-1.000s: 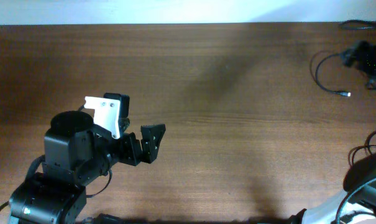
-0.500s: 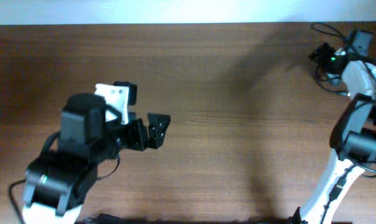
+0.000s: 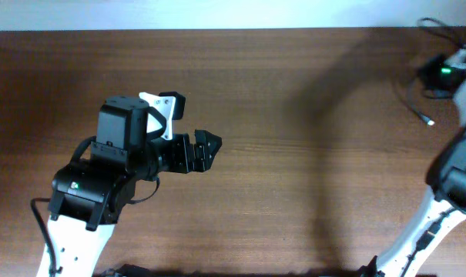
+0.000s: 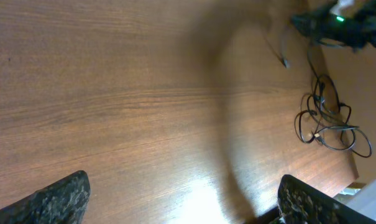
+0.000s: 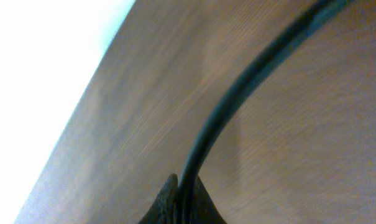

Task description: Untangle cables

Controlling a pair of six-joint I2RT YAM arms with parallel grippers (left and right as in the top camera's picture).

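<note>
Over at the far-right corner of the table (image 3: 294, 192), the right tool (image 5: 179, 198) is pinched closed on one cable (image 5: 237, 106), which runs out from between its tips as a thin black arc. A free end w/ a small pale plug (image 3: 430, 121) sits just below that arm in the overhead view. The left tool (image 3: 203, 148) is mid-table, jaws wide apart w/ nothing in them, well apart from the work. The rest of the cables (image 4: 327, 121) lie as a loose bunch of overlapping black loops near the table's right edge, seen only from the left wrist cam; the right arm hides them in the overhead view. Risks, as I judge them: the grip looks tip-only, so the cable may slip out under a hard pull. If it's tied into the bunch (can't tell), a one-sided pull w/ nothing pinning the bunch could cinch the loops tighter or drag the lot off the edge. The cords look thin and limp.
</note>
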